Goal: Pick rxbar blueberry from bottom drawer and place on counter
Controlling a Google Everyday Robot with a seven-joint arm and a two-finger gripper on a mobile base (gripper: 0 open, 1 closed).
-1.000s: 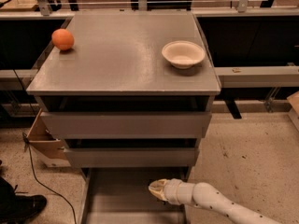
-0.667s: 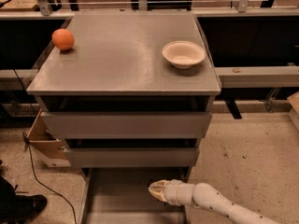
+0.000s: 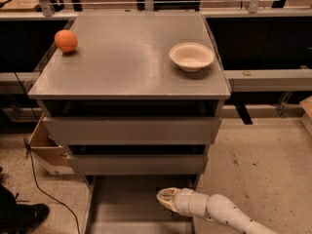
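The bottom drawer is pulled out at the foot of the grey cabinet, showing a plain grey floor. My gripper reaches into it from the lower right, over the drawer's right side, on a white arm. The rxbar blueberry does not show; it may be hidden under the gripper. The counter is the flat grey top of the cabinet, well above the gripper.
An orange sits at the counter's left edge and a pale bowl at its right. A cardboard box and a cable lie on the floor to the left. A dark shoe is at the lower left. Wooden tables stand behind.
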